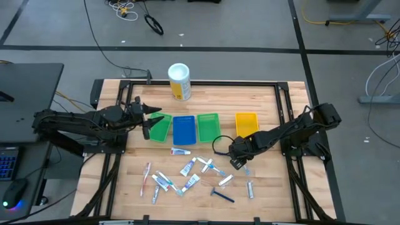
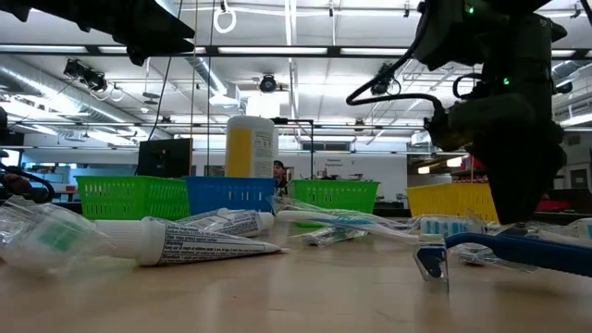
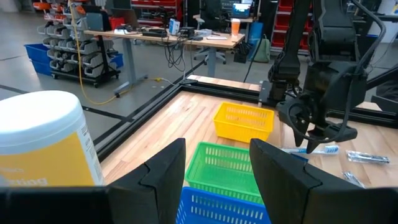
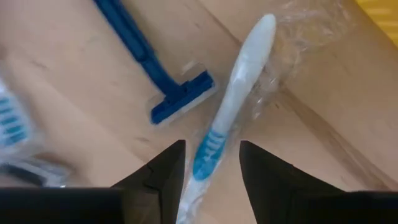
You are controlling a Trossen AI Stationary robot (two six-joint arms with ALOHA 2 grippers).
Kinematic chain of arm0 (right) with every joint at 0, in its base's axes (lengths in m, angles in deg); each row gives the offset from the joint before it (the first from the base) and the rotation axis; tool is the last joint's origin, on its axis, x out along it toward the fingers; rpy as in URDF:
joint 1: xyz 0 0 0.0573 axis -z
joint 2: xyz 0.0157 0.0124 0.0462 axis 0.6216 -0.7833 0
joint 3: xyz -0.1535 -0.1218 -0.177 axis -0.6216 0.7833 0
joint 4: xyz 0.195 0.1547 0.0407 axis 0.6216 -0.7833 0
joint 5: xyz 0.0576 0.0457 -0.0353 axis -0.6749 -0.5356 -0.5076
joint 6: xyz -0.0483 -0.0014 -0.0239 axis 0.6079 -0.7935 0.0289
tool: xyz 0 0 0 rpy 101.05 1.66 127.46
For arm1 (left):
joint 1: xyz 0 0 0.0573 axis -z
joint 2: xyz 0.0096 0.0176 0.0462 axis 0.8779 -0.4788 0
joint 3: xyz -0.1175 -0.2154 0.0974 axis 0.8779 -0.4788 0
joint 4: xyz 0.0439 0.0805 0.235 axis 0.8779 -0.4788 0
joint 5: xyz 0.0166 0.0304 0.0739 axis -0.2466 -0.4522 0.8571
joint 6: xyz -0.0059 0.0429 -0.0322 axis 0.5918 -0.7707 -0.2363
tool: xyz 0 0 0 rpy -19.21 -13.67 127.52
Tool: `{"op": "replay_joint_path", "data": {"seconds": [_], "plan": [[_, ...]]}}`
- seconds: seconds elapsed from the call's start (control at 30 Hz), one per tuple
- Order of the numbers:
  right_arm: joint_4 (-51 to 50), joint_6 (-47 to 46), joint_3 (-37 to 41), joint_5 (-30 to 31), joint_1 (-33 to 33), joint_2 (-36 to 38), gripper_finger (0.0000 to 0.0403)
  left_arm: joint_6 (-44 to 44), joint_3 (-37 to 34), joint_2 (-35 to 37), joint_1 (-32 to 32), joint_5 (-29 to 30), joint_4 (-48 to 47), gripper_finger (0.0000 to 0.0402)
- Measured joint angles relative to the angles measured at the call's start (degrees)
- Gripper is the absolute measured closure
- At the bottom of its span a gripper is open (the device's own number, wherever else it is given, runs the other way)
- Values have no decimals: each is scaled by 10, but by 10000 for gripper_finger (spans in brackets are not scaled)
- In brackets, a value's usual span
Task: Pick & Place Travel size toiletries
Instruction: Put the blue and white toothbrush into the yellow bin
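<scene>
Now the right claw (image 4: 211, 180) hangs low over a toothbrush (image 4: 233, 99), fingers spread either side of its lower end, with nothing pinched between them. The toothbrush lies flat on the counter (image 1: 125, 181) in a crinkly clear wrapper, white handle, blue patch down the shaft, and a dark blue razor (image 4: 155, 68) lies just beside it. To do this well, I'd say drop straight down, straddle only the slim handle, and close gently: that film looks slippery and the round plastic could roll out. Keep clear of the razor head. The other toiletries (image 1: 181, 178) are scattered loose across the wood in front of the trays: soft squeezy tubes, thin brushes, foil-looking sachets. Behind them sit ribbed mesh baskets, the yellow basket (image 1: 246, 123) closest to this claw. The left claw (image 3: 214, 168) waits spread and empty above the green basket (image 1: 160, 125).
</scene>
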Motion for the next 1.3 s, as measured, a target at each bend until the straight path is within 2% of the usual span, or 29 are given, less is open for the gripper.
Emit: {"op": "replay_joint_path", "data": {"seconds": [0.33, 0.63, 0.83, 1.07, 1.3], "plan": [[1, 44, -2, 20, -3, -35, 249, -1, 0, 0, 0, 0, -4, 214], [-5, 45, -1, 18, -4, -36, 322, 1, 0, 0, 0, 0, -4, 214], [-5, 29, 0, 5, -3, -33, 336, 1, 0, 0, 0, 0, -4, 214], [-7, 5, 3, -15, -5, 27, 337, 1, 0, 0, 0, 0, -4, 214], [-26, 16, 1, 17, -4, 104, 338, 1, 0, 0, 0, 0, -4, 214]]}}
